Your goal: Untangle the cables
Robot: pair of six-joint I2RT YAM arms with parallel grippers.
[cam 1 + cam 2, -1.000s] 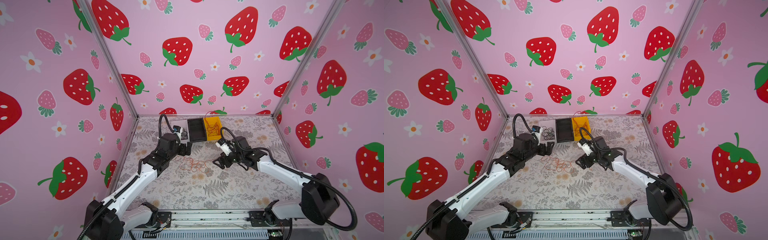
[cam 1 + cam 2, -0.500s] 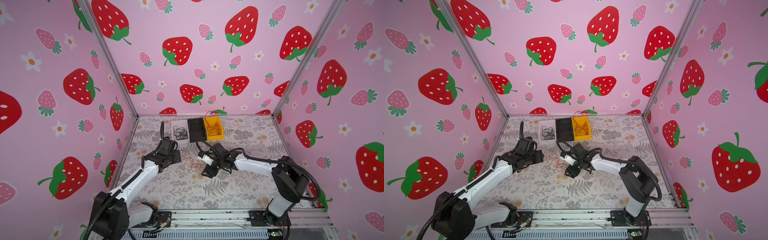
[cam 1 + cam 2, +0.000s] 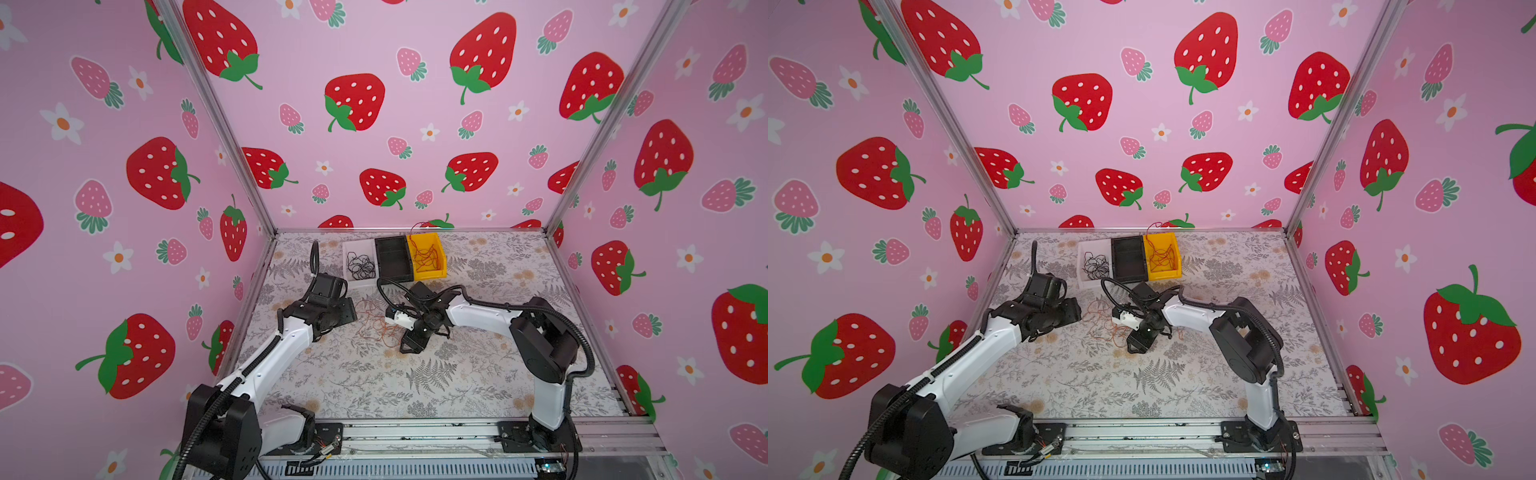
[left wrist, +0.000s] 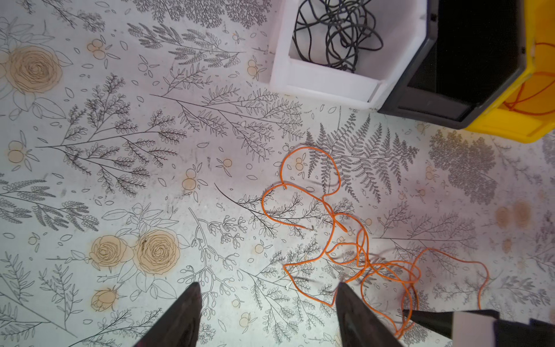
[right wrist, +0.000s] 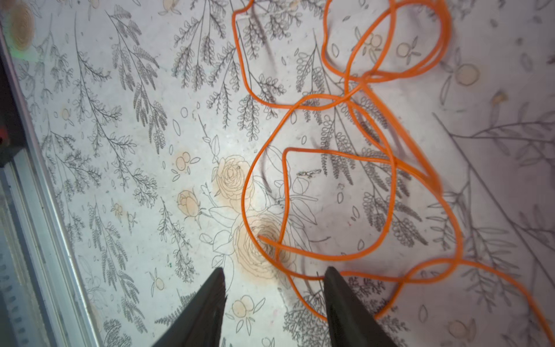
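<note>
- The orange cables [image 3: 376, 328] lay in a loose tangle on the flowered table [image 3: 374, 386], between the two arms and just in front of the bins.
- The left gripper [image 4: 268, 285] hung over one edge of the tangle with its jaws parted and empty, probably placed to take a strand.
- The right gripper [image 5: 274, 269] stood low at the opposite edge with its jaws apart. One loop ran between its fingertips, though I could not tell whether it touched them.
- Black cables [image 3: 360, 266] sat in the white bin [image 3: 360, 281] and reddish-orange cables [image 3: 426, 257] in the yellow bin [image 3: 430, 273], which suggested sorting by colour. The black bin [image 3: 394, 272] stood between them.
- Flanking the knot would let the arms draw it apart.
</note>
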